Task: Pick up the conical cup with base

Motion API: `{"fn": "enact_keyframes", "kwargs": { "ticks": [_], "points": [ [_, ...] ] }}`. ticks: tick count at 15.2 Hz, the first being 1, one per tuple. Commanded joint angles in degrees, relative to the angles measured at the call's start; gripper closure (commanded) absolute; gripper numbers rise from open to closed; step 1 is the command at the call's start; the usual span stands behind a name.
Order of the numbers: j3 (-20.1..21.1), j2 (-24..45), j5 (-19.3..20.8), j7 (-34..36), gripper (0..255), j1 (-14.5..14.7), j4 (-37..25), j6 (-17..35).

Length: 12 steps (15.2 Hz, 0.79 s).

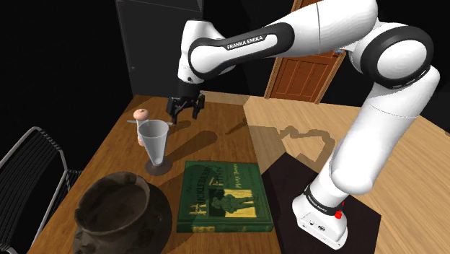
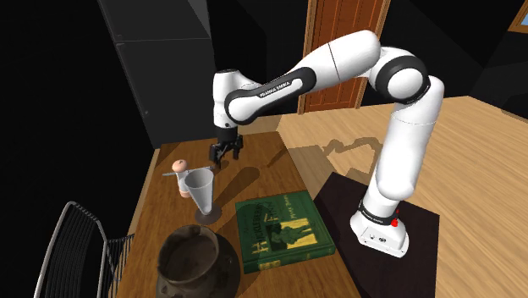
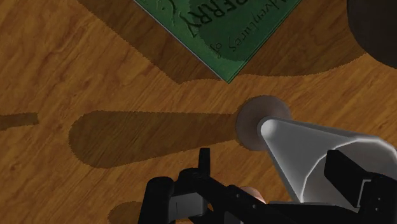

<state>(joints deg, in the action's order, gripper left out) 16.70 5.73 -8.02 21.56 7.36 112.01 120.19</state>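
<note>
Nearest: dark pot [image 1: 115, 213], then green book [image 1: 225, 196] flat on table [image 1: 216, 144]. Mid-table: cup [image 1: 154, 141] upright, beside book's far corner. Pale grey cone, wide mouth up, tapering to small round flat base. Small pink thing [image 1: 143, 113] just behind. Farther: claw [image 1: 185, 117] hovering above table beyond cup, fingers spread apart, clamping nothing. Judged early stage: no grasp, no lift. Left: lower around cone, close, raise.

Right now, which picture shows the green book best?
The shoulder view: the green book lies close, its whole cover facing up. The second exterior view shows it whole too, but farther off. The wrist view catches one corner.
</note>
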Motion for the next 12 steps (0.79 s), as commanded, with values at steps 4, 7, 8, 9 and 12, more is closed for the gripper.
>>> {"fn": "enact_keyframes", "kwargs": {
  "ticks": [4, 7, 8, 9, 12],
  "points": [
    [0.95, 10.44, 2.49, 3.02, 0, 2.48, -10.54, 1.9],
    [0.89, 11.73, 2.74, 3.09, 0, 2.78, -10.52, 3.34],
    [0.87, 12.01, 2.79, 3.04, 0, 2.81, -10.11, 4.01],
    [0.84, 12.31, 2.84, 2.99, 0, 2.84, -9.72, 4.68],
    [0.74, 13.43, 3.03, 2.82, 0, 2.96, -8.43, 7.06]
  ]
}}
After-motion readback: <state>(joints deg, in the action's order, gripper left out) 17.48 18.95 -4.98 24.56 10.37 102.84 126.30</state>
